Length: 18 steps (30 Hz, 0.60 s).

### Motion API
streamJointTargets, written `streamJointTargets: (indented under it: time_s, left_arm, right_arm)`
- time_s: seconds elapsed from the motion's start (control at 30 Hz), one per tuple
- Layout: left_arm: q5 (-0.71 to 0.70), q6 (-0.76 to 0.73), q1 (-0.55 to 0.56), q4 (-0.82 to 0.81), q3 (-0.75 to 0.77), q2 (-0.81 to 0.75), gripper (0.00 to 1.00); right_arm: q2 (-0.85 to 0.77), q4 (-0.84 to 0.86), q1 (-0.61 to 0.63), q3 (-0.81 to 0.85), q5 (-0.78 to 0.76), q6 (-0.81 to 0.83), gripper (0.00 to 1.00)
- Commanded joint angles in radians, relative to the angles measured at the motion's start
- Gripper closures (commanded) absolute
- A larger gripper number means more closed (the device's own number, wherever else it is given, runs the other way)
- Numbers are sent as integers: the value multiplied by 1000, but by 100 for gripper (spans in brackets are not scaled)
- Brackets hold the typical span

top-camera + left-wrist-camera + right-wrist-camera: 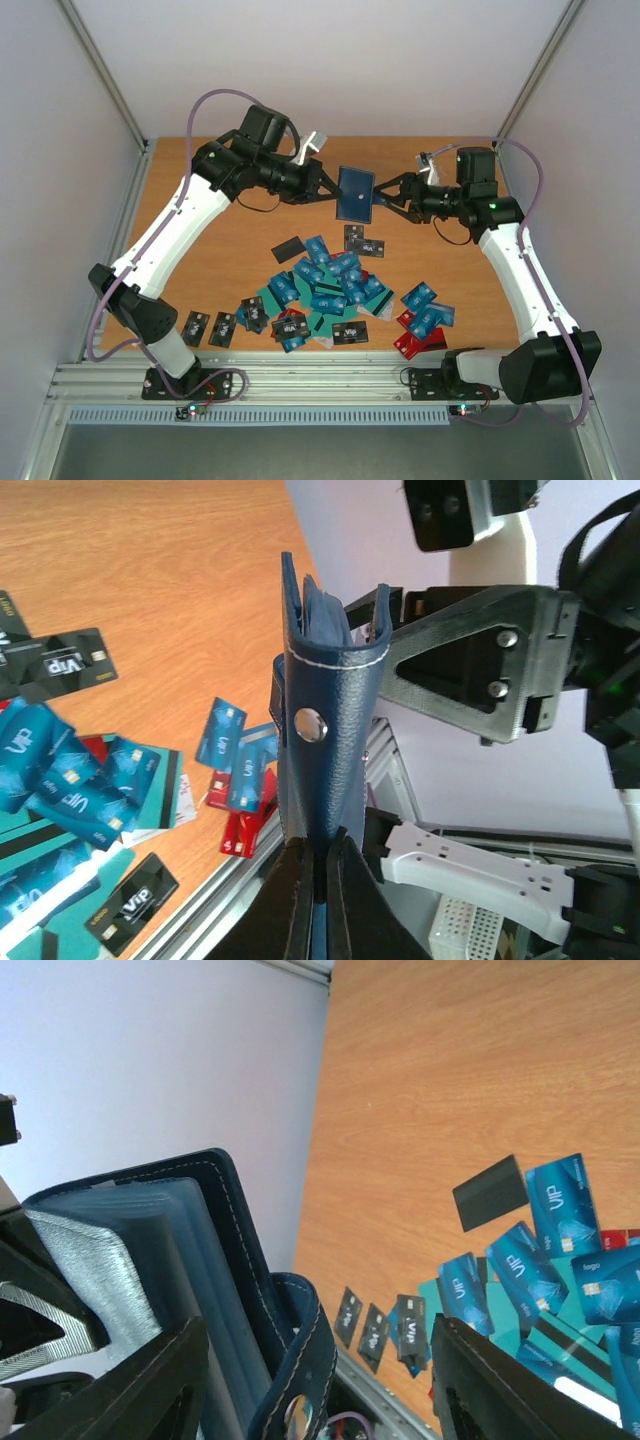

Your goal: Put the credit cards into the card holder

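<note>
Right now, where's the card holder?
In the top view the card holder is held over the far middle of the table, pinched by the left gripper, the right gripper open at its other edge.

- My fingers (285, 920) are black.
- Card holder (355, 194): navy, white stitching, grey-blue inside.
- Credit cards (335, 285): blue, teal, black, red, white print.
- Table (240, 265): orange-brown woodgrain.

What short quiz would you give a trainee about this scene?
1. True or false: the card holder lies flat on the table.
2. Which one is shut on it? A: left gripper; B: right gripper.
3. Fill in: the credit cards lie scattered on the ___.
Key: 1 false, it is held up in the air; 2 A; 3 table.
</note>
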State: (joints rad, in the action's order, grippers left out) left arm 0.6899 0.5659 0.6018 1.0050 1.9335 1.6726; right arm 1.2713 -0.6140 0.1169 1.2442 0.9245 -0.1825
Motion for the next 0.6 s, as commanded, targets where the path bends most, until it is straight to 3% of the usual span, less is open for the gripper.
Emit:
streamJointTargets:
  time_s: [0.0,0.3,0.43,0.57]
  left_arm:
    - [82,59,-2,-120,17,-19,100]
    - [159,139,-2,-225,7,-22,100]
    - [189,158,-2,-252,7,-19,100]
    - [218,172,-2,-280,2,-15,100]
  right_arm:
    - [5,37,-11,-3,75,-9,41]
    - [-9,127,-29,-45,182,-40,58]
    - [-22,305,-71,-104,270,-153,63]
    - [-22,589,-93,-162,372,-348,64]
